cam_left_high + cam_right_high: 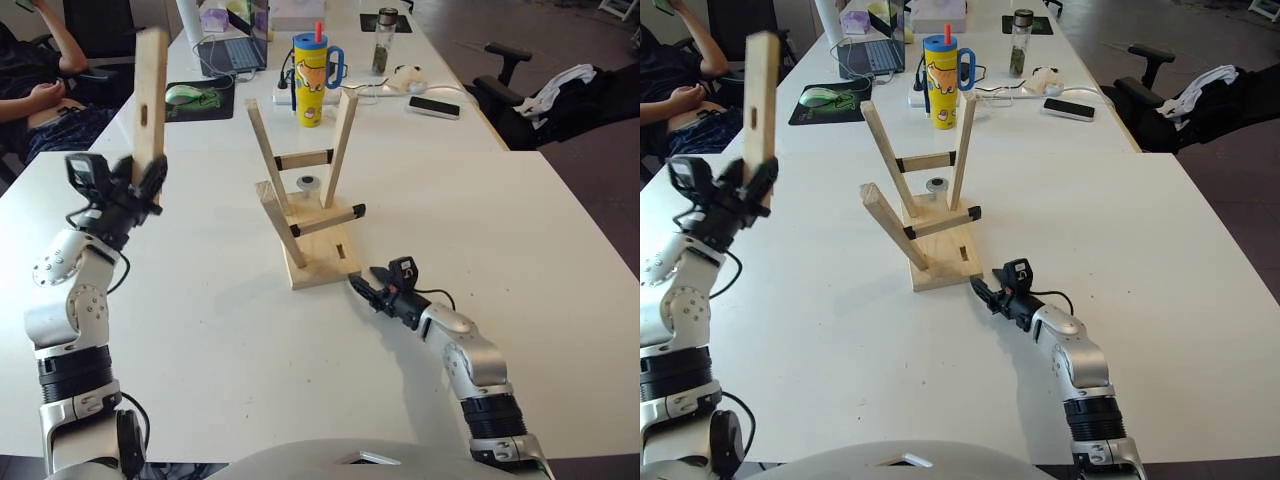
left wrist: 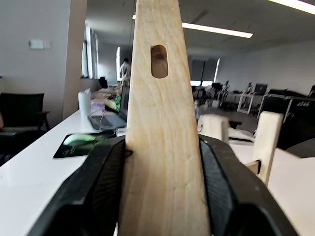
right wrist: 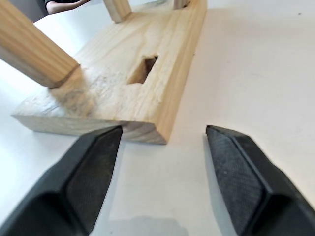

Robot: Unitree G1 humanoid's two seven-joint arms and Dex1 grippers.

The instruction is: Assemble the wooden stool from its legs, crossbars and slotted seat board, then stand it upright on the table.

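Straw (image 1: 319,30) in yellow cup (image 1: 309,95), leg (image 1: 150,100) held aloft

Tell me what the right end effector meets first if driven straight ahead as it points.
Probably the near edge of the pale wooden slotted seat board, lying just ahead of the open right end effector.

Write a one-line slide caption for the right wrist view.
Open right gripper at a corner of the seat board, near an empty slot and a fitted leg.

The two head eyes are looking forward and down, sharing the same bench (image 1: 560,230) — the wrist cameras are peering closely past the left pincer (image 2: 162,142) and right pincer (image 3: 163,130).
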